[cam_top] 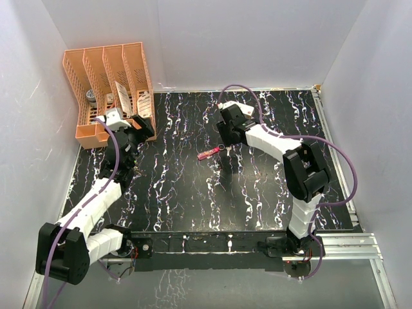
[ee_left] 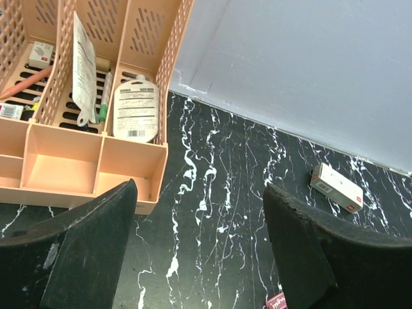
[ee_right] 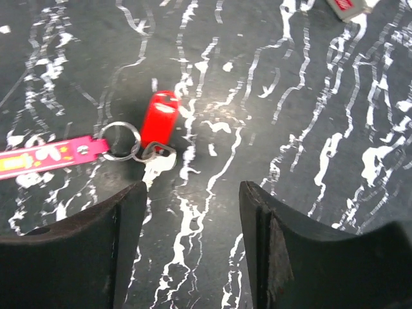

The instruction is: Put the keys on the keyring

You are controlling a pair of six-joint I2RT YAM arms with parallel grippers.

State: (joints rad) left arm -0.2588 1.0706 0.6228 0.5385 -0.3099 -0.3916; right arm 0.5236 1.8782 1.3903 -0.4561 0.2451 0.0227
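Observation:
The keyring (ee_right: 121,140), a thin metal ring with a slim pink tag (ee_right: 45,154), lies flat on the black marbled table. The keys lie against it: a red-headed key (ee_right: 159,119) and a pale metal key (ee_right: 159,162) whose head overlaps the ring. My right gripper (ee_right: 192,193) hovers just short of them, open, with nothing between its fingers. In the top view the pink tag (cam_top: 208,154) shows beside the right gripper (cam_top: 226,143). My left gripper (ee_left: 199,193) is open and empty near the organiser; the tip of the pink tag (ee_left: 277,300) peeks past its right finger.
An orange slotted organiser (cam_top: 109,87) with papers, pens and a bottle stands at the back left, close to the left gripper (cam_top: 136,131). A small white box with red marks (ee_left: 336,187) lies near the back wall. White walls enclose the table.

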